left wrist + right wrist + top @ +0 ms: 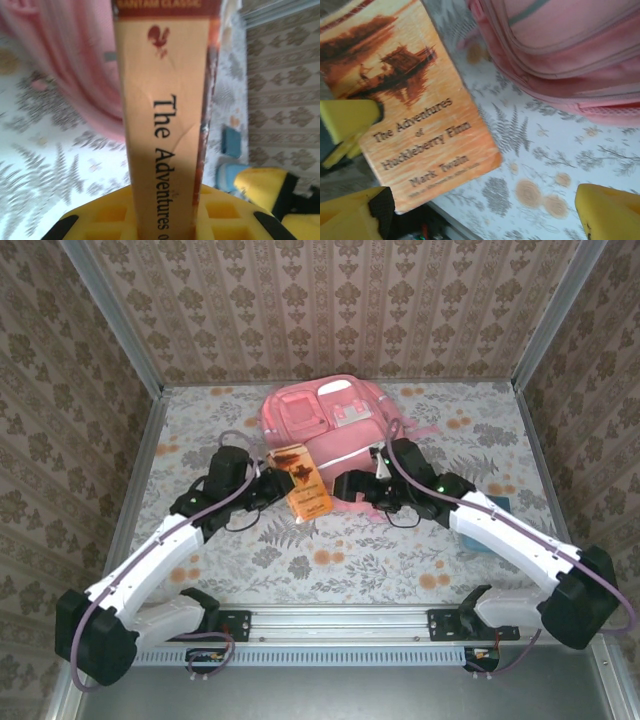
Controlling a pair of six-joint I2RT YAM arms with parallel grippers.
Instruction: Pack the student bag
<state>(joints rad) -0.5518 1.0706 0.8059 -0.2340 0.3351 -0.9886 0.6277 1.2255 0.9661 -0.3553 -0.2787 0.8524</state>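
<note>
Clamping the book [165, 125] by its spine edge, the left gripper [165, 222] holds it just in front of the student bag [322, 412], which lies at the far middle of the table [400, 560]. The right gripper [480, 215] stands spread wide beside the book, grasping nothing.

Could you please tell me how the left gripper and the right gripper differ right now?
The left gripper is shut on the book, with its fingers on either side of it; the right gripper is open and holds nothing. The left gripper faces the book's spine, while the right gripper faces its front cover. Both have yellow fingers and sit just in front of the student bag.
</note>
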